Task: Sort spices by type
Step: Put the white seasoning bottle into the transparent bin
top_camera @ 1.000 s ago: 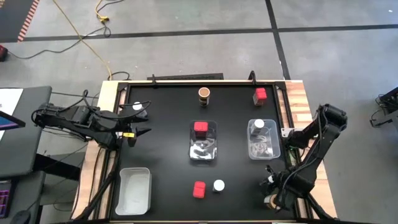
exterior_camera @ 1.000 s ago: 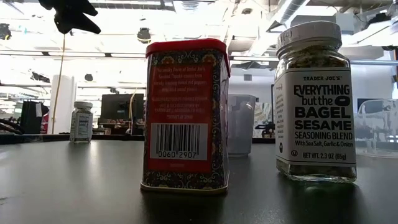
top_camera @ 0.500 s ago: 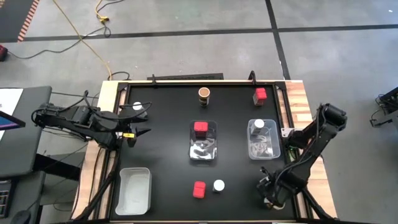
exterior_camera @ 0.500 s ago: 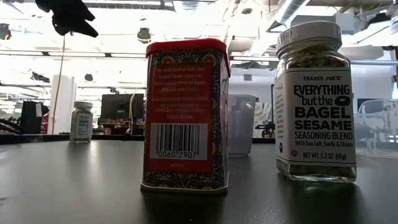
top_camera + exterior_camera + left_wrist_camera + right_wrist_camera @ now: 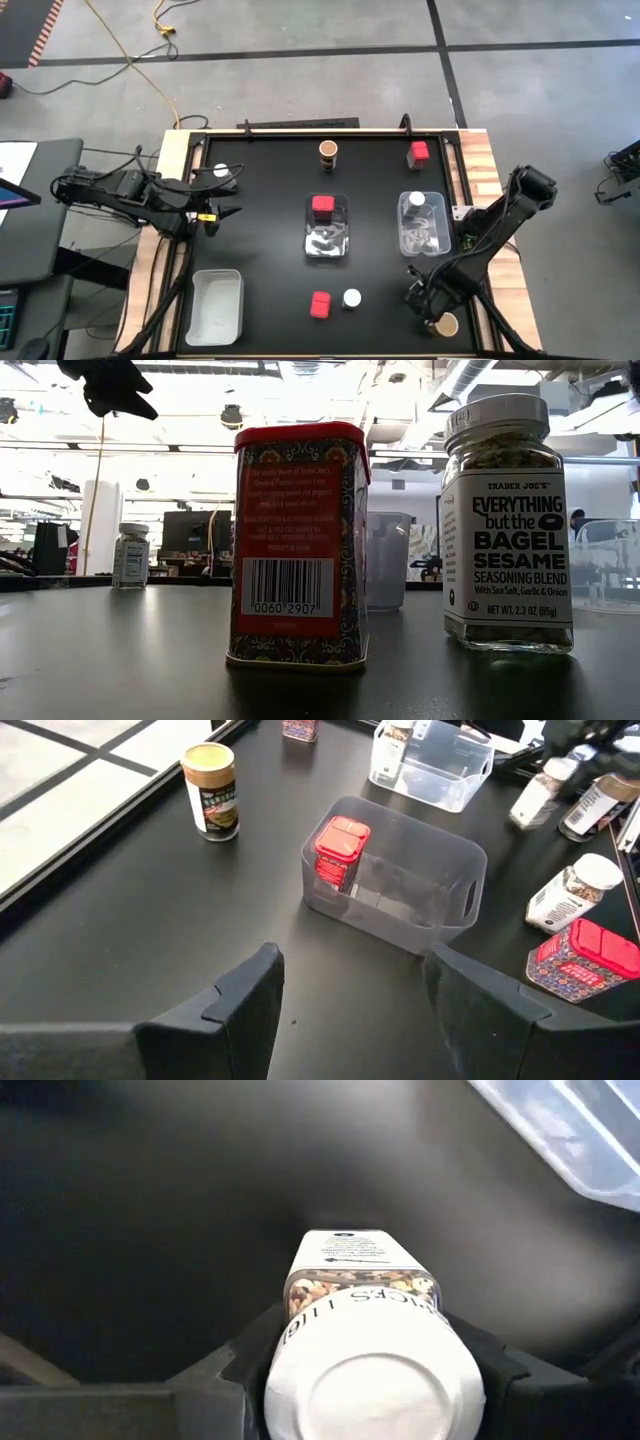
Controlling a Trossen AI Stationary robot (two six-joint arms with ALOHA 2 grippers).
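Note:
My right gripper [image 5: 420, 297], near the table's near right corner, is shut on a white-lidded spice jar [image 5: 372, 1372]. A tan-lidded jar [image 5: 447, 325] stands just beside it. At the near edge stand a red tin [image 5: 320, 304] and a white-lidded jar [image 5: 351, 298]. The middle clear bin [image 5: 327, 238] holds a red tin [image 5: 341, 848]. The right bin [image 5: 423, 232] holds a white-lidded jar [image 5: 413, 202]. A brown-topped jar [image 5: 328, 151] and a red tin [image 5: 418, 153] stand at the far edge. My left gripper [image 5: 350, 990] hangs open at the left, above the table. My right gripper pinches the jar's upper end just under the white lid [image 5: 297, 1302] between its two fingers [image 5: 250, 1355], one on either side. The fingers come from above, pointing down. The jar hangs lid up below the gripper; I cannot tell whether its base is off the table.
An empty clear bin [image 5: 215, 305] sits at the near left. A white-lidded jar [image 5: 220, 172] stands by my left arm. The black table has bare room between the bins and along its left half.
My right gripper has moved from the near right corner toward the table's left and a little toward the far edge. The tan-lidded jar that stood under it now shows uncovered beside it.

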